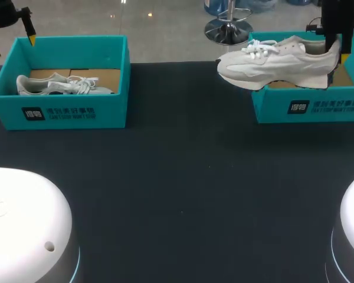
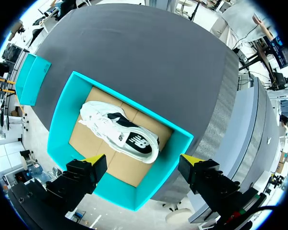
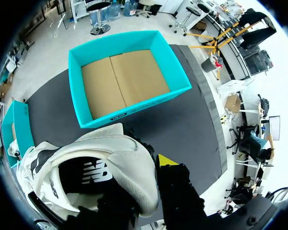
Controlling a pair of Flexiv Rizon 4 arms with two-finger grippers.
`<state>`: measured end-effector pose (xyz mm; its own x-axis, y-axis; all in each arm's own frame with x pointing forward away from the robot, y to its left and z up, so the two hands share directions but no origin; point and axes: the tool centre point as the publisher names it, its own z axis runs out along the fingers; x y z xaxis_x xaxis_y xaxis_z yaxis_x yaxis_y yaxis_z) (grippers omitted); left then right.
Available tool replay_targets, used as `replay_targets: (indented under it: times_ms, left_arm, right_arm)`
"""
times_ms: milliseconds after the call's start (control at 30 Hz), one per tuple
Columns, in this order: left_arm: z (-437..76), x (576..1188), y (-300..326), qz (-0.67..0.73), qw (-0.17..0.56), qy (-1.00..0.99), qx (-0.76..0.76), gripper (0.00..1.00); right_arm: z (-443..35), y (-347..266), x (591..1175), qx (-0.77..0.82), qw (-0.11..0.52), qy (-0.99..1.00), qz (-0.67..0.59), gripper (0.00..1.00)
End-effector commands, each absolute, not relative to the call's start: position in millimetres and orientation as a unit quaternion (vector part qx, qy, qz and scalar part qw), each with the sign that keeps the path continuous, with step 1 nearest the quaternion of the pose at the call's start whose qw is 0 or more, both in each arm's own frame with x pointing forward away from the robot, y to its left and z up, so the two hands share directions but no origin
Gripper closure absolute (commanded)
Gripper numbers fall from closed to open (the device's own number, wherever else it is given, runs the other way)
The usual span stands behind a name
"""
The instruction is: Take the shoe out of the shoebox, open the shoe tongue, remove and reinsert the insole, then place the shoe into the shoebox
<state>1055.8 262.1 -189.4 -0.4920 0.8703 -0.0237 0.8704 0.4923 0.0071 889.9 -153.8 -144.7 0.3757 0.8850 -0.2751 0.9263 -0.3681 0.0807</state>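
Well left of held shoe (image 1: 277,65) stands spare shoebox (image 1: 59,112).

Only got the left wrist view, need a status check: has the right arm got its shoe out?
Observer: Yes. The right gripper holds the shoe by the heel, lifted out of the right box.
Operator: Anything left in that box?
Observer: No, only its bare cardboard floor.
Operator: Shoe orientation?
Observer: Sole down, toe pointing toward the middle of the table.
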Motion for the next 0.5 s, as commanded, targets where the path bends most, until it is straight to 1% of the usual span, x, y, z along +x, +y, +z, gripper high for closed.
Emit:
replay_targets:
  times_ms: [33,300,400,500]
  left_arm:
    - [-189.3,1055.8,262.6,-0.002,0.011,0.863,0.504,0.00]
    - [-189.3,1055.8,262.6,-0.002,0.011,0.863,0.504,0.00]
    - [-189.3,1055.8,262.6,-0.002,0.011,0.863,0.504,0.00]
    - [-189.3,1055.8,262.6,-0.002,0.011,0.863,0.504,0.00]
  right_arm:
    - [-151.0,-138.1,864.1,0.812,0.152,0.560,-0.058,1.00]
    - [-167.2,-100.6,825.9,0.806,0.134,0.573,-0.070,1.00]
    - [-174.0,-81.8,808.8,0.808,0.137,0.569,-0.073,1.00]
    - [-178.9,-68.7,792.0,0.814,0.120,0.565,-0.066,1.00]
